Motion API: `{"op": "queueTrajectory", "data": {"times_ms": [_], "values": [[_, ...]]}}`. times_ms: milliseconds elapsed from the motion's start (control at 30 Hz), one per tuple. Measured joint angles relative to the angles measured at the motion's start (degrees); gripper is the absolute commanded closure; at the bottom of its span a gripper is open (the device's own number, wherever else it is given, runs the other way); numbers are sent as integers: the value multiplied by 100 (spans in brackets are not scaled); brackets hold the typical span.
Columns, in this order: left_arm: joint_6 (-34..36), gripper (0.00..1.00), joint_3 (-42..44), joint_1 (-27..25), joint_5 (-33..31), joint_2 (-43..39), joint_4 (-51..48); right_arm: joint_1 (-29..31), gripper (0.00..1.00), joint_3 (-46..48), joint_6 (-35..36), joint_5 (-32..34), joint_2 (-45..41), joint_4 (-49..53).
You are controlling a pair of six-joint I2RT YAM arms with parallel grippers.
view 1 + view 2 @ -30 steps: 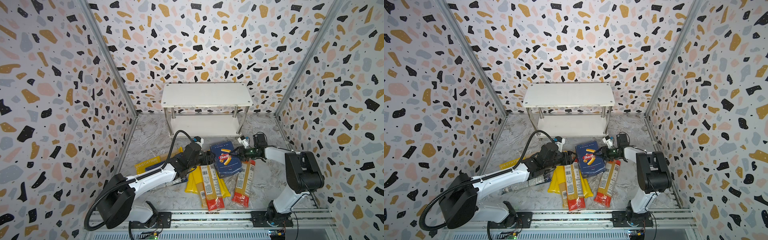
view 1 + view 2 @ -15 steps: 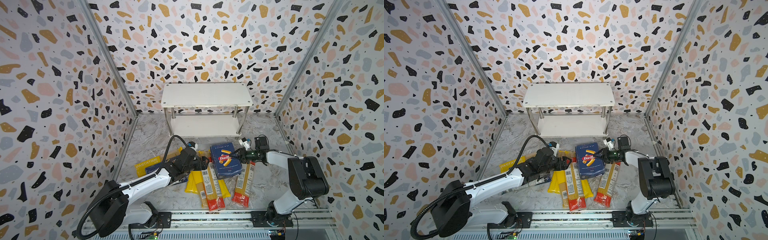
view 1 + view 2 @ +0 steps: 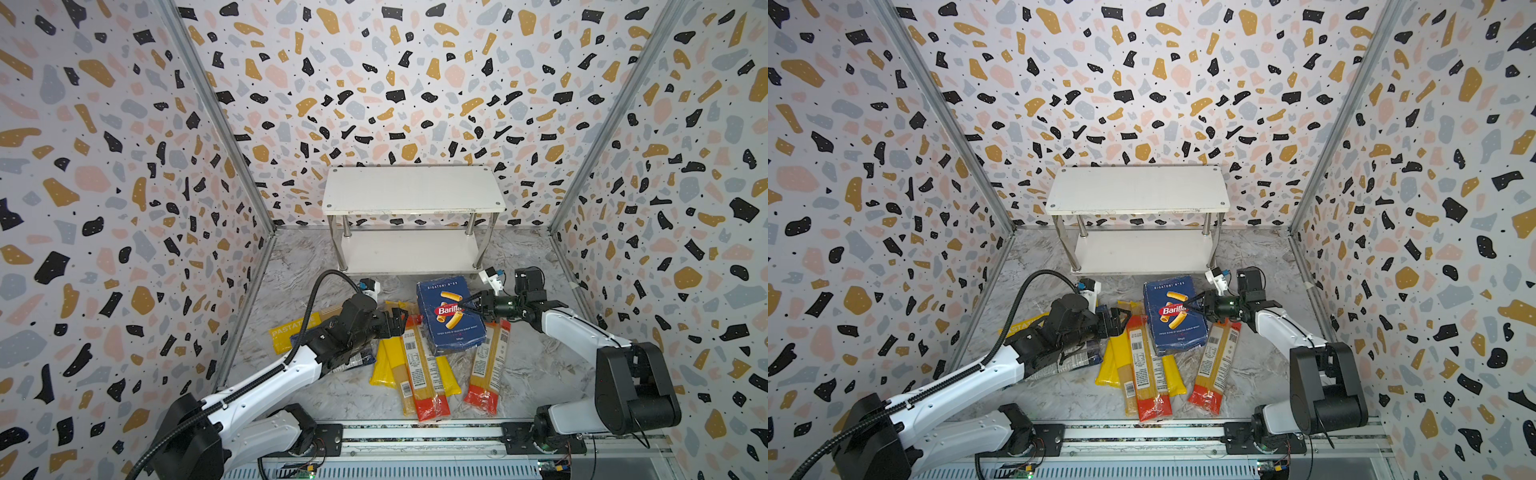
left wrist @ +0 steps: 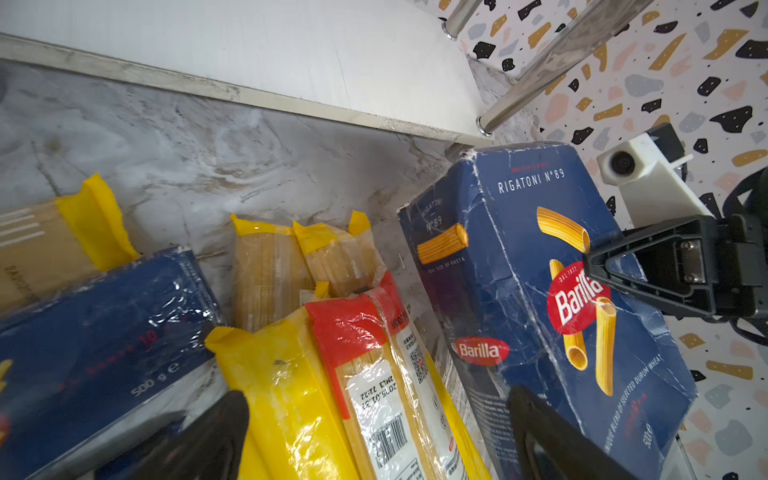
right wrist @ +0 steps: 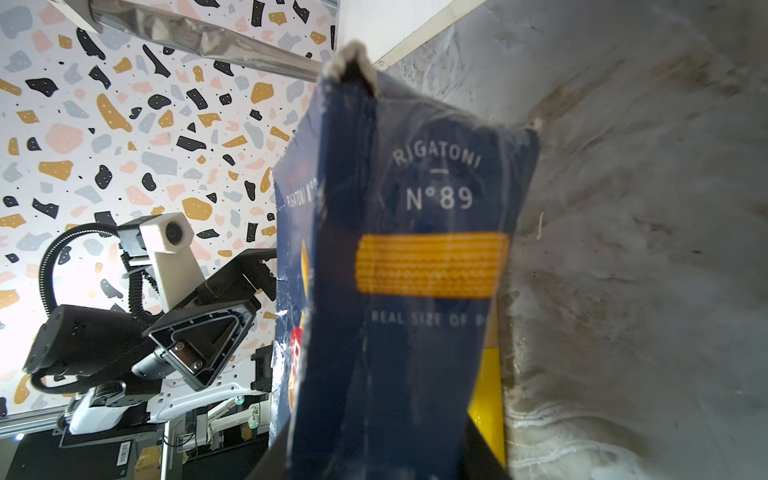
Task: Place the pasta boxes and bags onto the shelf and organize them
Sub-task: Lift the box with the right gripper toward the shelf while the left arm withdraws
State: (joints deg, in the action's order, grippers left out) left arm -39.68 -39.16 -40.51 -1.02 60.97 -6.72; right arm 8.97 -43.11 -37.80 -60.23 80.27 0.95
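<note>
Your right gripper [image 3: 467,308] is clamped on the rigatoni box [image 3: 451,334], tilted over the bags [image 3: 419,368] just before the shelf [image 3: 413,189]. Only the right wrist view shows the box's narrow side set between its jaws. Your left gripper [image 3: 397,322] stands wide open; its wrist view alone shows a yellow bag [image 4: 282,395] and red-ended bag [image 4: 376,374] between the jaws.

Legible print, three packs
Box [image 4: 540,291]: "Barilla" twice, "RIGATONI N°89", "REAL SIZE OF PASTA"; blue pack [image 4: 104,332]: "500 g e"; yellow bag [image 3: 291,331]: "PASTAT", rest hidden by arm
</note>
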Motion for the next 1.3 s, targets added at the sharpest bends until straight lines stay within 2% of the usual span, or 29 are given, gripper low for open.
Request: {"op": "queueTrajectory", "data": {"times_ms": [267, 533, 1000, 1300], "values": [[234, 1, -72, 24, -470, -518, -555, 7, 85, -74, -188, 7, -560, 297], [579, 0, -505, 26, -1043, -789, -1095, 15, 85, -638, -232, 90, -1113, 835], [605, 1, -516, 28, -1034, -857, -1274, 15, 85, -1777, -623, 192, -1379, 1303], [765, 0, -542, 26, -820, -826, -1244, -2, 85, -2918, -750, 205, -1043, 1375]]}}
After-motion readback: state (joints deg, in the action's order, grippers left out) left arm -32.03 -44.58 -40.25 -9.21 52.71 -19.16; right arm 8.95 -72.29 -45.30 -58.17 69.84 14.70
